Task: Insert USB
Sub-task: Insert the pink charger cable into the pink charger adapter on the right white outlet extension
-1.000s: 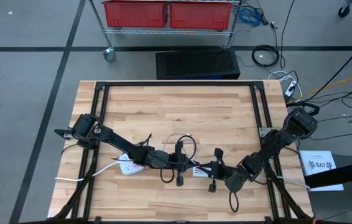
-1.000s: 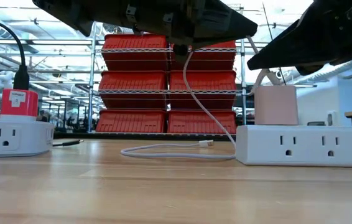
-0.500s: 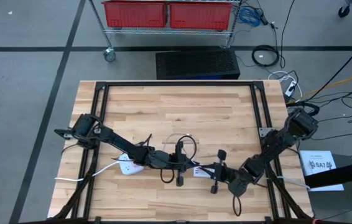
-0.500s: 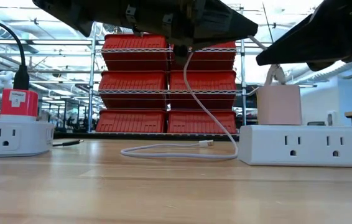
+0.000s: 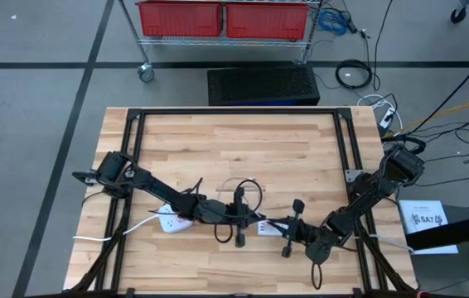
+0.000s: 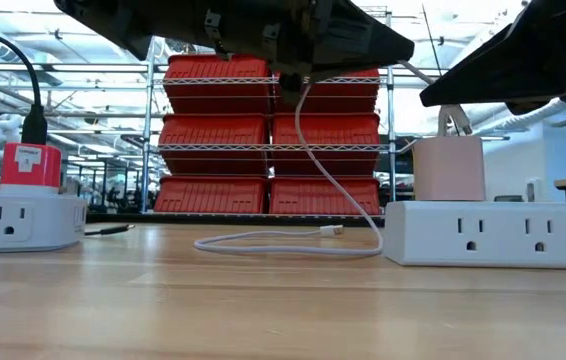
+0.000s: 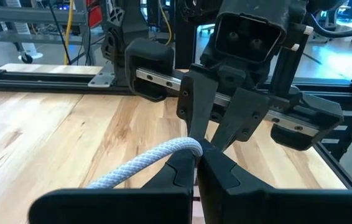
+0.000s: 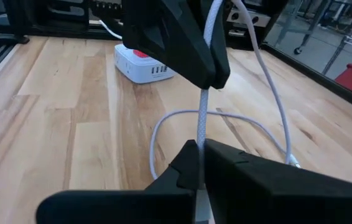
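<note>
A white braided USB cable (image 6: 315, 160) hangs from my left gripper (image 5: 253, 218) above the table's middle. It loops on the wood, and its free connector end (image 6: 331, 230) lies flat there. My right gripper (image 5: 274, 223) faces the left one fingertip to fingertip and is shut on the same cable. A pale pink charger block (image 6: 448, 168) stands plugged into a white power strip (image 6: 493, 235) just under my right gripper. A short white piece (image 6: 450, 122) shows between that gripper and the block. Whether it is plugged in, I cannot tell. My left gripper pinches the cable (image 7: 185, 148) between its two fingertips. The fingers lie about level and point toward the table's right. The cable bends over at the fingers and hangs slack to the table. My right gripper pinches the cable (image 8: 203, 134) between its fingertips, close to the left gripper's fingers (image 8: 188, 56). It points toward the table's left, slanting a little down. The short stretch between the two grippers (image 8: 204, 106) runs straight.
A second white power strip (image 5: 168, 220) with a red plug (image 6: 28, 165) and a black cord lies under my left arm. A black frame (image 5: 135, 124) rims the wooden table. Bare wood lies toward the far edge. Red bins on a wire shelf stand beyond.
My right arm's wrist has swung a little toward the table's right and near edges, while its fingertips have stayed at the cable. Both grippers remain shut, and the cable's loop on the table has not moved.
</note>
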Controlling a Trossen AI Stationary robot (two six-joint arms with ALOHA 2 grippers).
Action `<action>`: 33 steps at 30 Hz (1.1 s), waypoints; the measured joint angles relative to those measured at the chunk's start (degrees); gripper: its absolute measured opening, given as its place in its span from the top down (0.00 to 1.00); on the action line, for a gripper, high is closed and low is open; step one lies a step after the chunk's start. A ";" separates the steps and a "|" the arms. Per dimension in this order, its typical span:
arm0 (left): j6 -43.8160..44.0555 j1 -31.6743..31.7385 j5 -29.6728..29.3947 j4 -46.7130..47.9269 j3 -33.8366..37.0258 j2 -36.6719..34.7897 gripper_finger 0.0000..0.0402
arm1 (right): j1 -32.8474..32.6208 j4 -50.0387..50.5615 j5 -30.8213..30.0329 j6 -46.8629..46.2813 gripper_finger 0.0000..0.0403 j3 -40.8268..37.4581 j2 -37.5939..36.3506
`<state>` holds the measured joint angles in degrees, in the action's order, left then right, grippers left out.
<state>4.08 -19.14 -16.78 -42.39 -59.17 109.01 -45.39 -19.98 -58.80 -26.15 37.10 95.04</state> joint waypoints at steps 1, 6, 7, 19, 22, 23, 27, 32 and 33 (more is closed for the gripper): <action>0.00 0.00 0.00 0.06 -0.11 0.00 0.98 | 0.00 -0.05 -0.02 -0.06 1.00 0.00 0.00; -0.40 0.00 -0.09 0.30 -0.73 0.00 0.98 | 0.00 -0.25 -1.05 -0.20 1.00 -0.04 0.00; -0.42 0.00 -0.09 0.30 -0.75 0.00 0.98 | 0.00 -0.30 -1.06 -0.17 1.00 -0.04 0.00; -0.42 0.00 0.23 -2.30 -0.82 -0.12 0.98 | 0.75 -6.29 -0.13 5.57 1.00 -0.15 0.05; -0.46 0.00 0.77 -2.50 -1.60 -0.21 0.98 | 1.77 -9.88 1.93 9.45 1.00 -0.18 0.07; -0.59 0.00 1.13 -2.25 -2.12 -0.22 0.98 | 2.19 -10.50 2.84 10.29 1.00 -0.15 0.03; -2.28 0.02 1.85 1.40 -4.85 -0.22 0.98 | 3.19 -12.89 4.63 10.82 1.00 -1.55 -0.04; -4.51 0.25 2.03 6.01 -7.70 -0.22 0.98 | 2.48 -32.41 5.60 13.16 1.00 -10.40 0.00; -4.53 0.32 2.04 6.11 -7.93 -0.22 0.98 | 2.15 -37.05 5.76 14.90 1.00 -12.00 0.03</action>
<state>-0.45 -18.82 -14.73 -36.27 -67.11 108.79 -43.24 -57.03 -53.04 -11.25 25.11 95.07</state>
